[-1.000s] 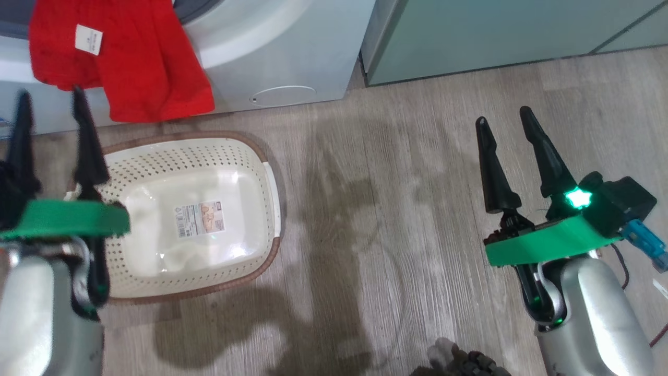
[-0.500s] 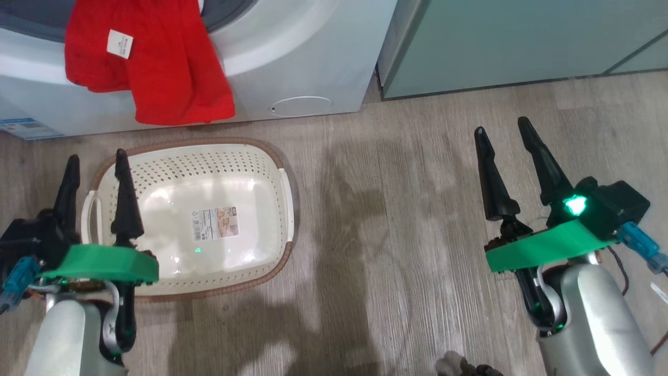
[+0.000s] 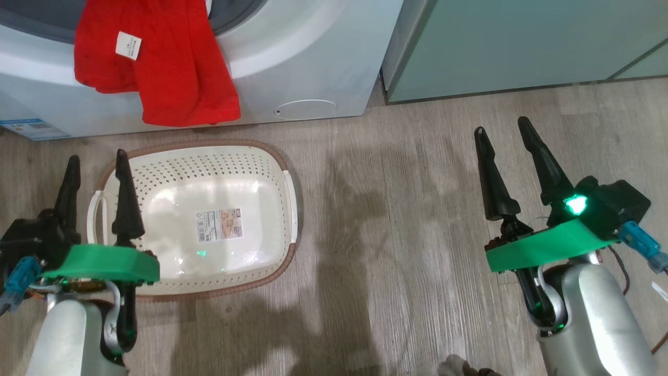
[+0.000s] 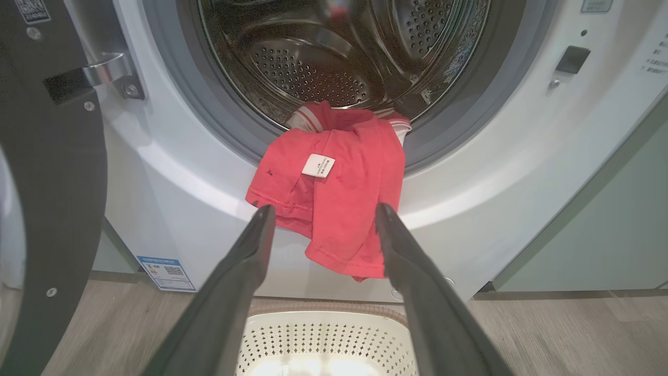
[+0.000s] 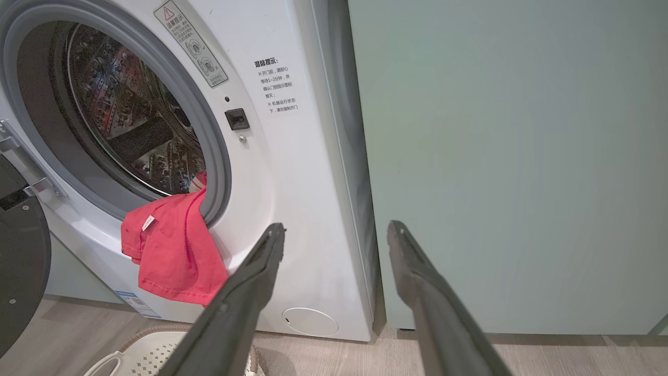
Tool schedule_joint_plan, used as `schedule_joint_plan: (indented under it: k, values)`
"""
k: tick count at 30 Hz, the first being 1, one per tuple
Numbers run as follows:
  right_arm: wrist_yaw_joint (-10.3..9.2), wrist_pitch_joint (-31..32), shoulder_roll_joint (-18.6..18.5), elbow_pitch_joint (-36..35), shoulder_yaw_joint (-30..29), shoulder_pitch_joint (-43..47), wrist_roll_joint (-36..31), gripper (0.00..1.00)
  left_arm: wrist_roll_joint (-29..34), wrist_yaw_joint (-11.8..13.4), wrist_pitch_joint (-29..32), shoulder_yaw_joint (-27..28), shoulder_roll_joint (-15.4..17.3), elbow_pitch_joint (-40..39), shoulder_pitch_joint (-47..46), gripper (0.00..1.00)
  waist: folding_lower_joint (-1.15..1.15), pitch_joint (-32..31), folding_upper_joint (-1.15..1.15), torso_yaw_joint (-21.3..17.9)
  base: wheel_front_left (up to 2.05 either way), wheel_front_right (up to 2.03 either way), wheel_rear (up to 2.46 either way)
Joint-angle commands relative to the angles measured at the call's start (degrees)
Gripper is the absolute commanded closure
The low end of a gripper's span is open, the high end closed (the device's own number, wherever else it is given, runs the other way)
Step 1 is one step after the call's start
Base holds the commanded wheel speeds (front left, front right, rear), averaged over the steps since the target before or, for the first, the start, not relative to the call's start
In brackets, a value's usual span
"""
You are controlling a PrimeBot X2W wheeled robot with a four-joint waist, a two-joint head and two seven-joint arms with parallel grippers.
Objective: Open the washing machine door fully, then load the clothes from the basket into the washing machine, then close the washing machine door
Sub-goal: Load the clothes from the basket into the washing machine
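The red clothes (image 3: 156, 68) hang half out of the washing machine (image 3: 302, 57), draped over the grey gasket and down its white front; the left wrist view shows the clothes (image 4: 334, 203) trailing from the steel drum. The washing machine door (image 4: 47, 188) stands swung open at the left. The cream basket (image 3: 209, 219) sits on the floor before the machine with just a label sticker inside. My left gripper (image 3: 94, 164) is open over the basket's left handle, holding nothing. My right gripper (image 3: 503, 128) is open above bare floor at the right.
Pale green cabinets (image 3: 522, 42) stand right of the machine. Wood-look floor (image 3: 391, 235) lies between the basket and my right arm. A round white flap (image 3: 305, 108) and a blue sticker (image 3: 28, 128) mark the machine's lower front.
The left arm has shifted slightly at the basket's left side. The head camera shifted, sliding the scene rightward. The right arm has held still.
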Motion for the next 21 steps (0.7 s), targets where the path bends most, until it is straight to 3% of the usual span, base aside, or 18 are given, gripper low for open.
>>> schedule_joint_plan:
  k: [1, 8, 14, 21]
  values:
    - [0.0, 0.2, -0.1, -2.1, 1.1, 0.6, -0.3, 0.0, -0.4, 0.4, -0.4, 1.7, 0.9, -1.7, -0.7, 0.0, 0.0, 0.1, 0.0, 0.1, 0.0, 0.0, 0.0]
    - [0.0, 0.1, -0.1, -3.0, 1.6, 0.0, 0.0, 0.0, -0.5, -0.1, 1.0, 1.0, 2.0, -1.0, -4.7, 0.0, 0.0, 1.6, 0.0, 0.0, 0.0, 0.0, 0.0]
    - [0.0, -0.3, -0.1, -3.8, 2.8, -1.0, 0.4, 0.0, -1.3, -2.1, 6.5, -0.6, 3.7, 3.5, -11.3, 0.0, 0.0, 3.9, 0.0, -1.2, 0.0, 0.0, 0.0]
    - [0.0, -1.8, -0.1, -2.9, 5.6, -2.3, 2.3, 0.0, -4.2, -5.0, 13.5, -0.6, 6.5, 17.0, -22.3, 0.0, 0.0, 7.8, 0.0, -4.9, 0.0, 0.0, 0.0]
